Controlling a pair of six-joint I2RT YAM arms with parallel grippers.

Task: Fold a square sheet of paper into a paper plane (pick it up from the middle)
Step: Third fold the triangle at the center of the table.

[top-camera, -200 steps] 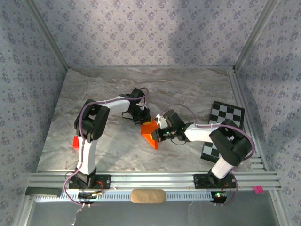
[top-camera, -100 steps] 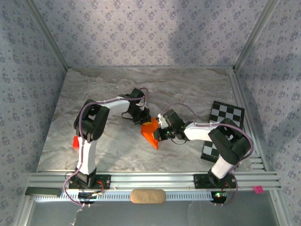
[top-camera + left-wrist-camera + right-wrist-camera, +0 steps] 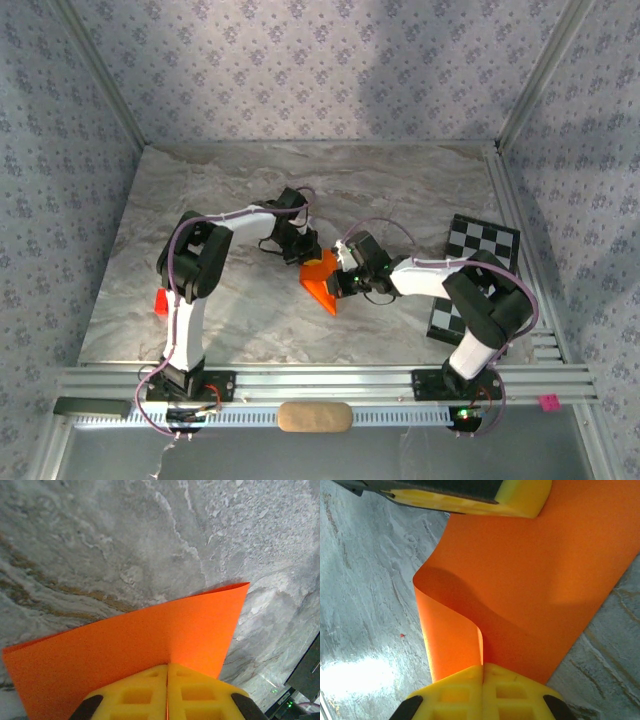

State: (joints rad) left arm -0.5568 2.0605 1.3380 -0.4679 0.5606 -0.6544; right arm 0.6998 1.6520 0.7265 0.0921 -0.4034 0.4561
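The square sheet of paper (image 3: 322, 283) is bright orange and is held just above the marble table between both arms. My left gripper (image 3: 305, 254) is shut on its far edge, the yellow fingertips (image 3: 150, 690) pressed together over the paper (image 3: 130, 640). My right gripper (image 3: 341, 283) is shut on the near right edge. In the right wrist view the sheet (image 3: 535, 590) bows into a loose curl ahead of my right gripper (image 3: 483, 667) and has no dart shape. A yellow finger of the left gripper (image 3: 485, 497) shows at the top of that view.
A black-and-white checkerboard card (image 3: 478, 252) lies at the right, partly under the right arm. A small red piece (image 3: 160, 300) sits near the left arm's upright link. A tan oblong (image 3: 314, 416) and a pink tag (image 3: 547, 402) lie by the front rail.
My right gripper has crept a little left towards the left gripper, and the sheet between them bows slightly more. The left arm has held still.
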